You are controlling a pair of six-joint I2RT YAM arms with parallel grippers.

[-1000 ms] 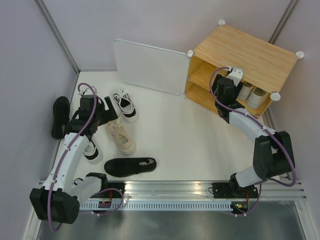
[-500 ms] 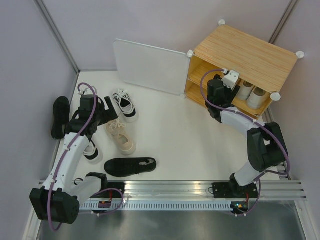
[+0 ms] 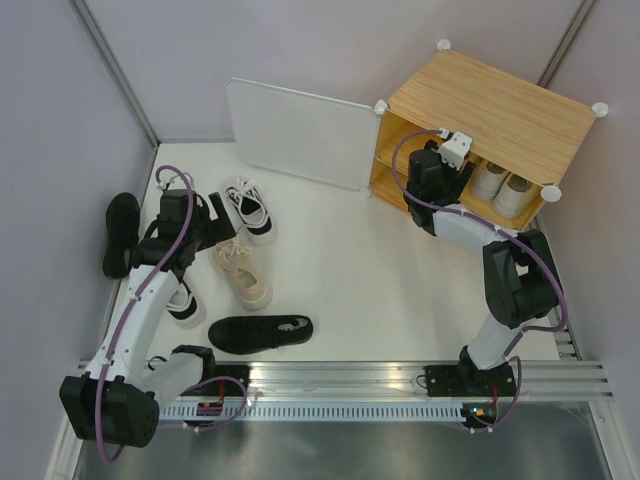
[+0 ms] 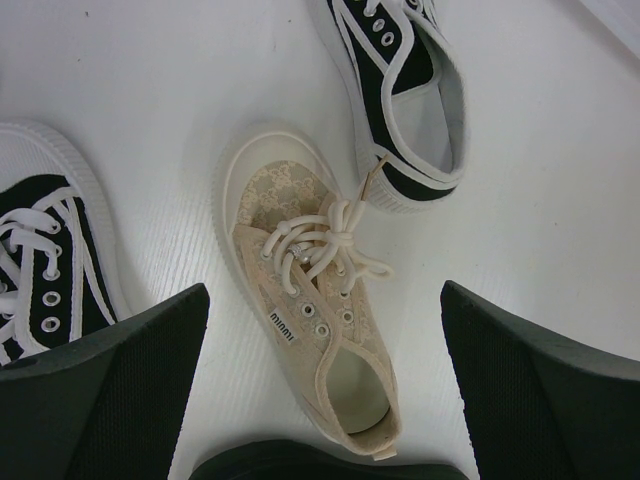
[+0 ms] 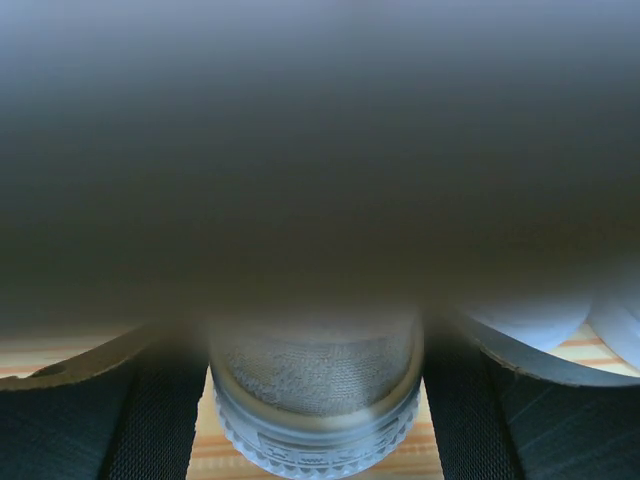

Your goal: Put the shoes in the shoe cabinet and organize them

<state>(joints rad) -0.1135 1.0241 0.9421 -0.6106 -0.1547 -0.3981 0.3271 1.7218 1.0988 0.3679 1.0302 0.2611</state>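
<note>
My left gripper (image 4: 322, 290) hangs open over a beige lace-up shoe (image 4: 310, 300), one finger on each side and clear of it. A white sneaker with black trim (image 4: 400, 90) lies beyond it and another (image 4: 45, 260) lies to its left. In the top view the left gripper (image 3: 222, 222) is above the beige shoe (image 3: 245, 275). My right gripper (image 3: 453, 162) reaches into the upper shelf of the shoe cabinet (image 3: 490, 105). It is shut on the heel of a white shoe (image 5: 315, 400), which rests on the wooden shelf (image 5: 590, 352).
Two white shoe heels (image 3: 502, 187) stand on the same shelf, to the right of my gripper. The cabinet's white door (image 3: 300, 135) stands open to the left. One black shoe (image 3: 121, 232) lies by the left wall and another (image 3: 260, 332) near the front rail.
My right wrist has swung left at the cabinet's upper shelf, its fingers still inside. The left arm and the floor shoes have not moved.
</note>
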